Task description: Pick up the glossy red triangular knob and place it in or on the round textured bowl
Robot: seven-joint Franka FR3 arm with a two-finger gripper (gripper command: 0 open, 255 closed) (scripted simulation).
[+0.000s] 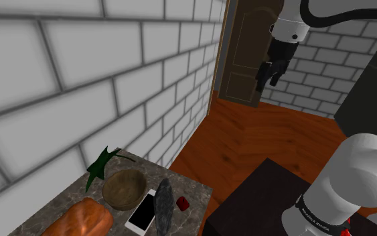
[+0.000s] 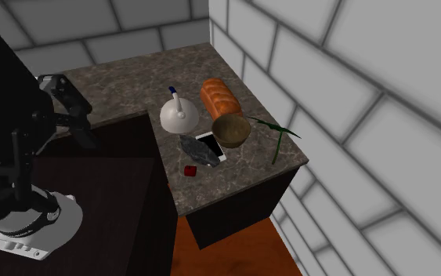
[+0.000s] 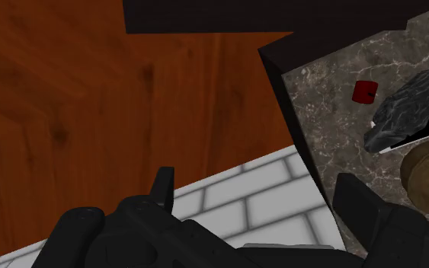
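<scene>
Fingers (image 3: pixel 164 194) apart and empty, the gripper (image 1: pixel 268 76) hangs high, well apart from the bowl (image 1: pixel 124 188). The red knob (image 3: pixel 364 91) lies near the bowl, with a grey rock (image 3: pixel 407 110) between them. A careless descent might clip that rock and skid the knob away.

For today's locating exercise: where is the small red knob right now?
In the shoulder view, the red knob sits on the countertop near its right edge, just right of the dark rock.

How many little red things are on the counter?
1. The red knob sits on the speckled counter near its edge, apart from the dark grey stone beside it. Bigger things might hide another, but I see none.
</scene>
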